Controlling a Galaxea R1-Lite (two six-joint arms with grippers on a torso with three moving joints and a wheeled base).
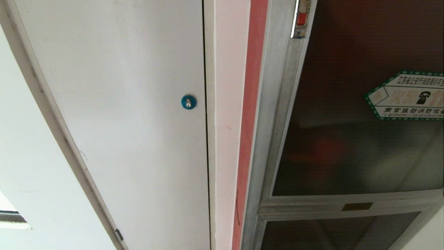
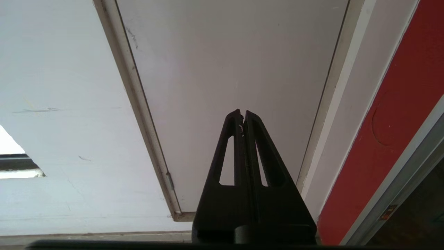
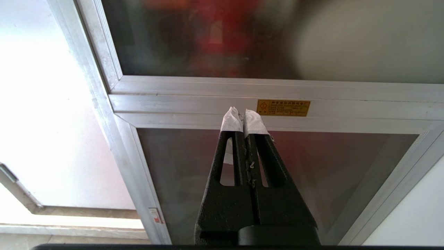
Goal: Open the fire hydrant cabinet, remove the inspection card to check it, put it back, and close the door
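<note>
On the right of the head view stands the fire hydrant cabinet with the door closed. Its green-edged sticker has Chinese writing and a phone picture. The left gripper and right gripper are both pinched together, holding nothing.

To the left, a plain door with a round lock near its right edge. Right of that, a wall strip, then the fire hydrant cabinet. Set in the cabinet frame, the door, shut, with a latch at its upper left edge and a sticker to the right. Below it, a smaller panel.
</note>
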